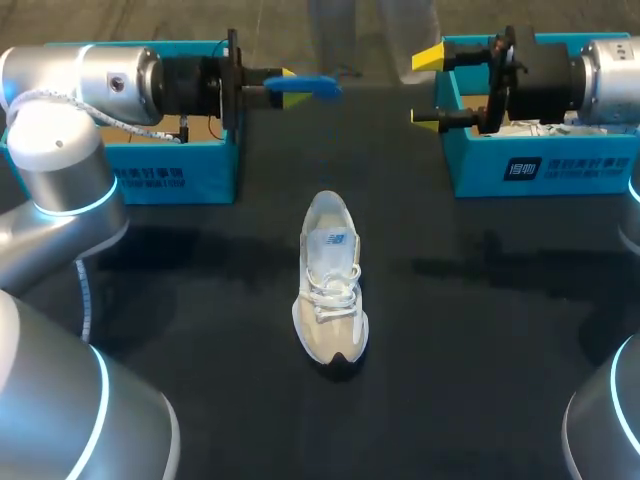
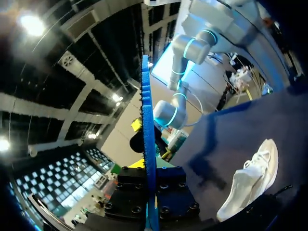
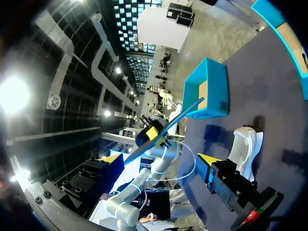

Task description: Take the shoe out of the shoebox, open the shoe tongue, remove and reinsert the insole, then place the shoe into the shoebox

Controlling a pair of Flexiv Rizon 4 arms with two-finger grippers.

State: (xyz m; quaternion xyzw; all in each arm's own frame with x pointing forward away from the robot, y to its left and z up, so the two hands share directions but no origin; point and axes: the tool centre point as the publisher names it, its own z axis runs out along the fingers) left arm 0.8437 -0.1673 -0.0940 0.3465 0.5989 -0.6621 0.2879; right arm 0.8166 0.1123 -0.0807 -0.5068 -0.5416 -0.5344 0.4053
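Observation:
A white and beige shoe [image 1: 330,290] lies on the black table [image 1: 200,290] in the middle, toe toward me; it also shows in the left wrist view [image 2: 250,178] and the right wrist view [image 3: 245,149]. My left gripper [image 1: 285,88] hangs above the table at the back left, shut on a blue insole [image 1: 318,88] that sticks out toward the middle. Seen edge-on, the insole [image 2: 147,134] runs straight out between the left gripper's [image 2: 150,166] fingers. My right gripper [image 1: 428,88] faces it from the back right, open and empty. In the right wrist view the insole [image 3: 187,110] floats ahead of the right gripper [image 3: 159,159].
A blue shoebox [image 1: 180,170] stands at the back left under my left arm. A second blue shoebox [image 1: 540,165] with white paper inside stands at the back right under my right arm. The shoe lies about midway between them, nearer the front.

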